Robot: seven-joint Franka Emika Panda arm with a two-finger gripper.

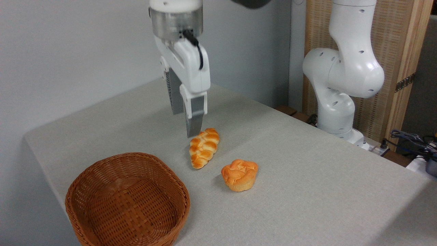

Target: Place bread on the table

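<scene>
A: Where is your hand?

B: My gripper [186,124] hangs upper centre of the frame, above the table [307,177], fingers pointing down. Fingers [194,116] parted, nothing between them. One sits further back than the other from this camera.

A: Touching anything?

B: No. The tips hover clear of the cloth, well above the far end of the braided loaf [204,147], which lies flat near the middle of the frame, long axis running toward the back.

A: And the bread?

B: The bun [239,174] sits upright on the table, centre of the frame, a little lower right of the loaf. Knotted top up, pale base down. Near the loaf but apart from it. Well clear of my fingers.

A: The basket?

B: The wicker basket [127,201] is lower left of the frame, close to the table's near edge. I see only woven bottom inside. It stands apart from both breads, the loaf being the nearer one.

A: Anything behind?

B: My arm's base [341,78] stands upper right, past the far edge of the table.
</scene>
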